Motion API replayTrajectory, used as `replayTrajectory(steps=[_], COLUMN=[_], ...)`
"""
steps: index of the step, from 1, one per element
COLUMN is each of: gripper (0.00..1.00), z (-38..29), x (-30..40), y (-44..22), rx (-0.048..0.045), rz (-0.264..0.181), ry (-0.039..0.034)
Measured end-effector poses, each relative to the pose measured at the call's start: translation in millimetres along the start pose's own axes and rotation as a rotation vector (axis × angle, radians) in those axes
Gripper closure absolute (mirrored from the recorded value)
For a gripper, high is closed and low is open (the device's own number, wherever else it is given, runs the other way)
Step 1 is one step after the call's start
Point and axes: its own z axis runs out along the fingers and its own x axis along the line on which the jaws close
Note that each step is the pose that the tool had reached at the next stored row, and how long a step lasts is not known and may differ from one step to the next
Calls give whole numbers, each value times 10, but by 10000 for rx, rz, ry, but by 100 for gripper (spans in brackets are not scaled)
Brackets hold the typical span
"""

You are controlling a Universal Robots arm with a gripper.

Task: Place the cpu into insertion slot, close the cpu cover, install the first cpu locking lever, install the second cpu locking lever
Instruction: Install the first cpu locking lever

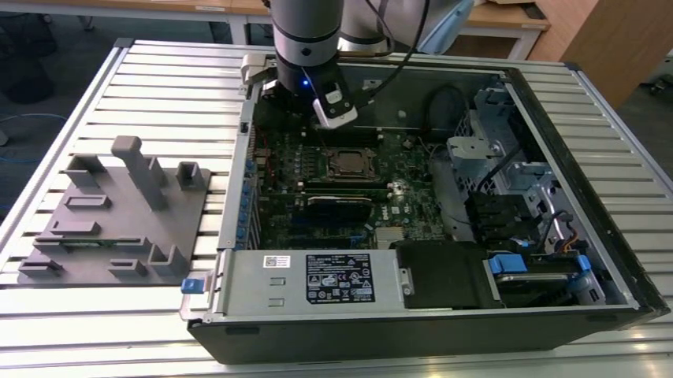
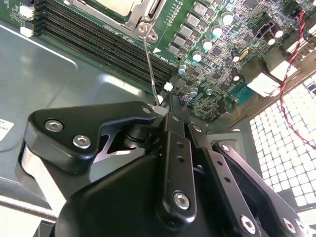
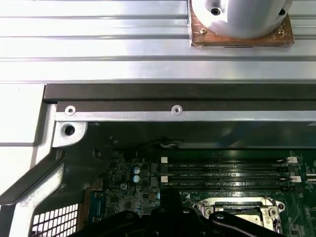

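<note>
The insertion slot [image 1: 348, 164] sits mid-board in the open computer case, with the cpu [image 2: 116, 4] lying in it, its silver top showing. The cpu cover [image 2: 140, 15] lies flat over it as a silver frame. A thin steel locking lever [image 2: 150, 64] rises at a slant from the socket's corner hinge. My gripper [image 2: 160, 112] is shut on the lever's free end, just off the socket's corner over the memory slots [image 2: 98, 39]. In the first wrist view the socket's silver rim [image 3: 232, 201] shows beyond the black fingers [image 3: 168, 217].
The case's rear wall [image 3: 173, 109] stands close behind the arm's wrist [image 1: 307, 47]. A drive cage [image 1: 526, 189] and power supply [image 1: 305, 279] fill the case's other sides. A grey fixture block [image 1: 116, 213] rests on the slatted table at the exterior view's left.
</note>
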Motion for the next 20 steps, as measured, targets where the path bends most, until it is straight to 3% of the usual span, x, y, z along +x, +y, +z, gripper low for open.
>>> replayTrajectory(steps=[4, 8, 20], gripper=[90, 90, 90], z=[7, 11, 16], x=[-32, -114, -484], y=[-1, 0, 6], rx=[1, 0, 36], rz=[0, 0, 0], ry=[0, 0, -1])
